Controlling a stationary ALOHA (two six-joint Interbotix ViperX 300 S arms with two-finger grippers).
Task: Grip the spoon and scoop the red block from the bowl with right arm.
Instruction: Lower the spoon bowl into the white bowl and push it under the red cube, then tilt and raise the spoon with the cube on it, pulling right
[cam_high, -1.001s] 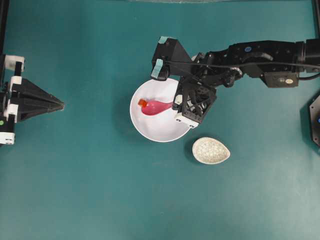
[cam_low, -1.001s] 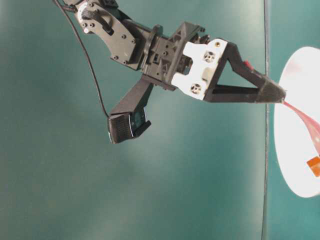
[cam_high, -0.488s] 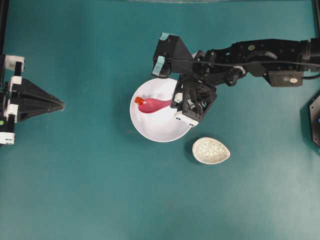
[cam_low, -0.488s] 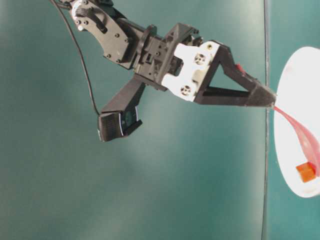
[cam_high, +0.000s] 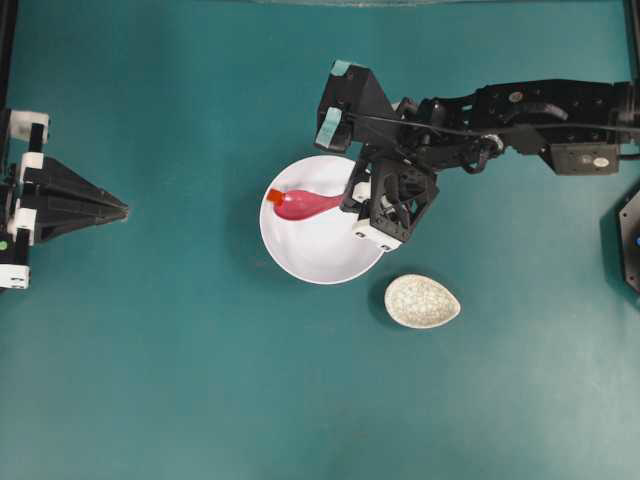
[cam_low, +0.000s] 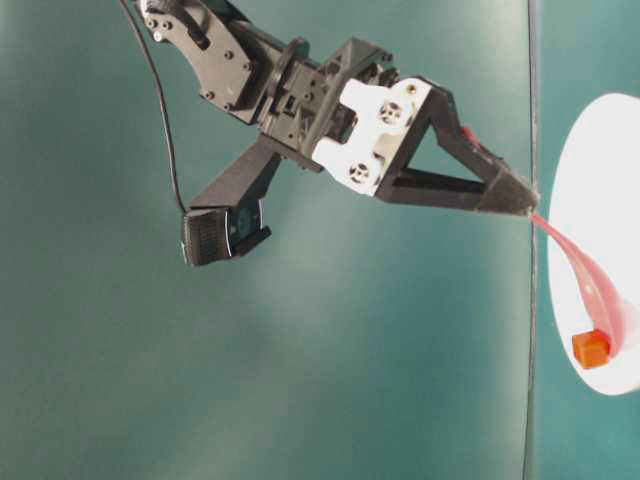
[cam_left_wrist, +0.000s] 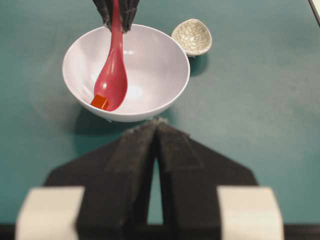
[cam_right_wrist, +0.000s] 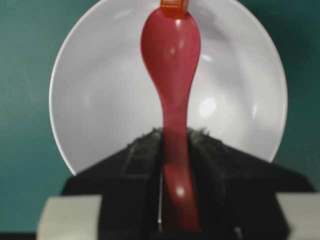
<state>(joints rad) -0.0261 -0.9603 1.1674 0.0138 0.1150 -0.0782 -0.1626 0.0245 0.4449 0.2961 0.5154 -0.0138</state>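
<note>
Since the earlier overhead frame the spoon has swung its scoop toward the upper left of the bowl, and the red block went with it, now close to the bowl's left rim. Right arm reaches in from the right edge; right gripper is clamped on the spoon handle, jaws pressed on both sides in the right wrist view. Block sits at the scoop's far tip, touching it; the table-level view shows block at the spoon's lower end against the white bowl. Left gripper parked at the left edge, well apart from the bowl, jaws together. Speckled dish just beside the bowl, lower right, on the teal table.
</note>
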